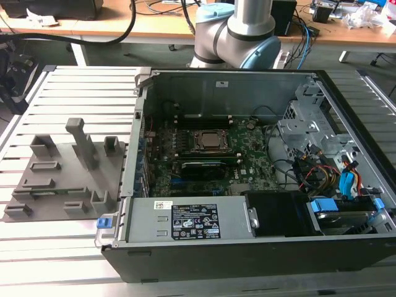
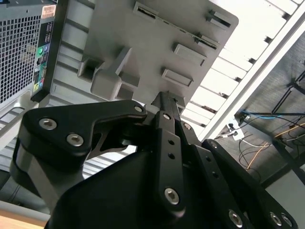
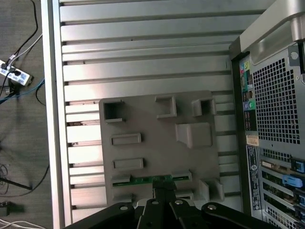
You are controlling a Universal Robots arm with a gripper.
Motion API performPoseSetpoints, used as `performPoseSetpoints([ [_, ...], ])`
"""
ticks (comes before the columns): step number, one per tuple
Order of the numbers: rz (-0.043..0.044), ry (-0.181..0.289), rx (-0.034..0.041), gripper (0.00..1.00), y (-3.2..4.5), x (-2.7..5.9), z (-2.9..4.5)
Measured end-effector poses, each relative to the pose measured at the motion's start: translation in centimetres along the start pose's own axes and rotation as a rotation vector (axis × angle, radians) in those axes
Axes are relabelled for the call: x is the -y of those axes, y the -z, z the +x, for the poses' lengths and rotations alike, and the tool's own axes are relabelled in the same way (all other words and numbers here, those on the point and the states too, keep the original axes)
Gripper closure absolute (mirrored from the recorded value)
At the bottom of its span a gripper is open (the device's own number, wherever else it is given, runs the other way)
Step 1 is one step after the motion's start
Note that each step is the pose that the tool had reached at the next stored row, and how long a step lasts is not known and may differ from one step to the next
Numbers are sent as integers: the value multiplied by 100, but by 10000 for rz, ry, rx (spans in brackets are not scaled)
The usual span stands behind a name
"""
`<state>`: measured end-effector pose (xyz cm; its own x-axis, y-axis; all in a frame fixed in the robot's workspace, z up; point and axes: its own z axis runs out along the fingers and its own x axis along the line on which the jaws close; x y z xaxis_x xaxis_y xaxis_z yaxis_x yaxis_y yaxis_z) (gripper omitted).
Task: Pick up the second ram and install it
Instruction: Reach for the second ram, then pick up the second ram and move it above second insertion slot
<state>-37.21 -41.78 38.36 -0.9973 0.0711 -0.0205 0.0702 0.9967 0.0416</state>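
The second ram (image 3: pixel 152 180), a thin green stick, lies in a long slot of the grey holder tray (image 3: pixel 143 119) near one of the tray's edges. In the first wrist view my gripper (image 3: pixel 164 190) hangs well above the tray, its dark tips just beside the stick in the picture. The fingers (image 2: pixel 167 102) meet in one narrow tip over the tray (image 2: pixel 143 28) in the second wrist view, shut with nothing between them. The exterior view shows the tray (image 1: pixel 62 179) on the slatted table at the left of the open computer case (image 1: pixel 247 161).
The motherboard with its CPU socket (image 1: pixel 209 141) lies inside the case. Drive bays and coloured cables (image 1: pixel 334 179) fill the case's right side, and a power supply (image 1: pixel 192 219) sits along its front. The arm's base (image 1: pixel 232 34) stands behind the case. Cables lie on the floor (image 3: pixel 19 71).
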Motion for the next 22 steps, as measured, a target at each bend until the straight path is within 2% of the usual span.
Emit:
performPoseSetpoints([
  [11, -2, 90, -3, 89, 0, 3, 0],
  [13, -16, 783, -33, 89, 0, 3, 0],
  [17, -32, 1559, -65, 89, 0, 3, 0],
  [18, -40, 1988, -83, 89, 0, 3, 0],
  [19, -54, 2637, -110, 89, 0, 3, 0],
  [20, -62, 3029, -127, 89, 0, 3, 0],
  [22, -70, 3462, -145, 89, 0, 3, 0],
])
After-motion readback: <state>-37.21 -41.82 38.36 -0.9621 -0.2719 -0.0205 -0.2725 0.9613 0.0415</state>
